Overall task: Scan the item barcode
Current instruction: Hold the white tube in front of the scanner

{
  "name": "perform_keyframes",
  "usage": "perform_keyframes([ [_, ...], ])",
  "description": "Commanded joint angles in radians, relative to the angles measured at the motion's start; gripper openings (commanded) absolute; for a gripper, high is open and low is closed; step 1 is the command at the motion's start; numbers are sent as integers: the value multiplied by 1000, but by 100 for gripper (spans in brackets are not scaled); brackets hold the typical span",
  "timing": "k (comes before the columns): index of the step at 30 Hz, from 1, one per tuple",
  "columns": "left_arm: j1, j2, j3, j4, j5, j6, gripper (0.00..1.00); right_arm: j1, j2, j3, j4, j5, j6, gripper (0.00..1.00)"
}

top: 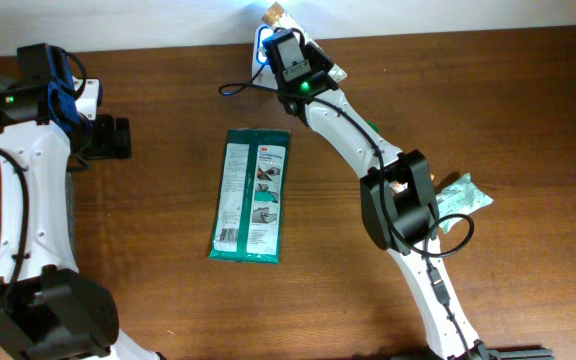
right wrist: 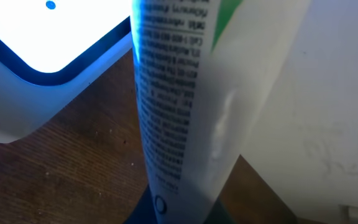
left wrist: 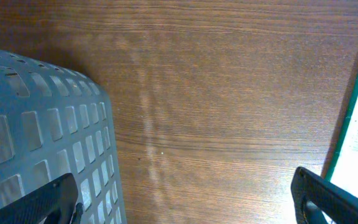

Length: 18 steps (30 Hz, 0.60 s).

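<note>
White printed tube [right wrist: 179, 112], pinched in the right end effector [top: 280, 35], points outward along its fingers, just right of the glowing scanner [right wrist: 48, 43]; left end effector [top: 120, 137] spread, well apart.

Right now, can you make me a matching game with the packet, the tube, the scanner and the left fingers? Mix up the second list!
Things:
1 packet
2 tube
3 scanner
4 left fingers

States:
A glowing white and blue
B lying flat mid-table
C wide open, holding nothing
D gripped, close beside the scanner

Pairs: 1-B, 2-D, 3-A, 4-C.
</note>
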Motion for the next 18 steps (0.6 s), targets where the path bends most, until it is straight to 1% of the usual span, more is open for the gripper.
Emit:
perform_keyframes([
  [1,3,-21,-1,-1,-7,10,99,6,-25,26,10,35,-56,4],
  [4,3,-21,-1,-1,-7,10,99,6,-25,26,11,35,-97,4],
  [10,3,-21,-1,-1,-7,10,99,12,-27,26,15,35,-251,4],
  [13,3,-21,-1,-1,-7,10,99,32,-49,26,15,35,-252,4],
  [16,3,-21,-1,-1,-7,10,100,45,-107,26,14,27,-237,4],
  [18,3,-21,-1,-1,-7,10,99,46,-181,26,6,26,-139,4],
])
